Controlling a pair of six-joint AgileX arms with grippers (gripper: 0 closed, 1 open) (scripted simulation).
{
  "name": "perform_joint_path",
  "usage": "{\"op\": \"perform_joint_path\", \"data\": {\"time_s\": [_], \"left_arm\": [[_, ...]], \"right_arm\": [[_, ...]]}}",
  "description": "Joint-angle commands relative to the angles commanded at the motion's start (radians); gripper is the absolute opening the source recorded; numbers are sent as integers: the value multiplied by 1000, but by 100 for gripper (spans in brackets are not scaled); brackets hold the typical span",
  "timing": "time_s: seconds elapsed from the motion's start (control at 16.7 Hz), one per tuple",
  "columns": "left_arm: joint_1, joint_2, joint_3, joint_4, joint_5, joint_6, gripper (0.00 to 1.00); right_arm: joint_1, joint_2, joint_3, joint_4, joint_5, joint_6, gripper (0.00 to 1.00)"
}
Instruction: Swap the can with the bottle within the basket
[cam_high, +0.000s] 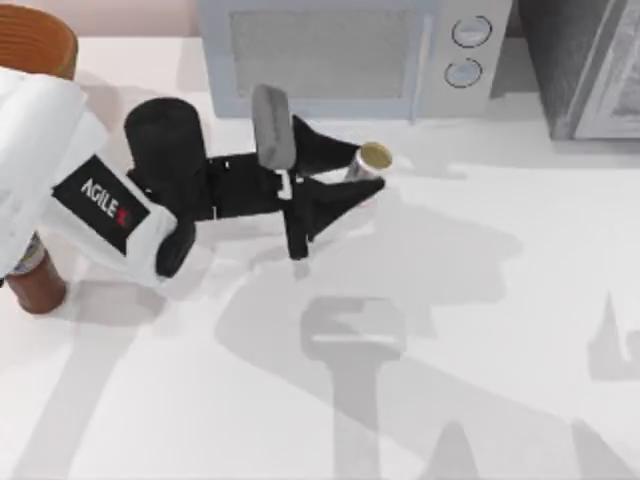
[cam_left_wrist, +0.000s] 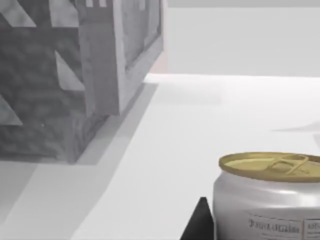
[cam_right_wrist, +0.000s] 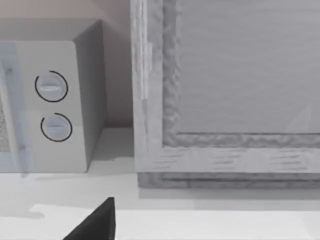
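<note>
Can (cam_high: 372, 158) sits between left end effector (cam_high: 368, 170) fingers, spread wide; label unreadable, arm reads "AGILE".

I see the can (cam_high: 372, 160) on the counter (cam_high: 480, 330) just before the microwave (cam_high: 350, 55), between my left gripper's (cam_high: 368, 172) fingers. The bottle (cam_high: 35, 280) stands far left, before the basket (cam_high: 35, 40).

The can (cam_left_wrist: 267, 200) just beside the black left tool (cam_high: 365, 172) is silvery white with a dull gold top. The bottle (cam_high: 38, 285) is reddish brown, the basket (cam_high: 40, 40) orange-brown, the bench (cam_high: 480, 300) white, the microwave (cam_high: 340, 55) pale grey.
</note>
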Motion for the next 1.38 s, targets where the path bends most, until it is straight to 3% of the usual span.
{"op": "perform_joint_path", "data": {"time_s": [0.3,0.66,1.38], "left_arm": [[-28,194,89,85,99,-2,0],[-30,206,94,90,106,-2,0],[-30,206,94,90,106,-2,90]], "right_arm": [[0,0,0,0,0,0,100],[0,0,0,0,0,0,100],[0,0,0,0,0,0,100]]}}
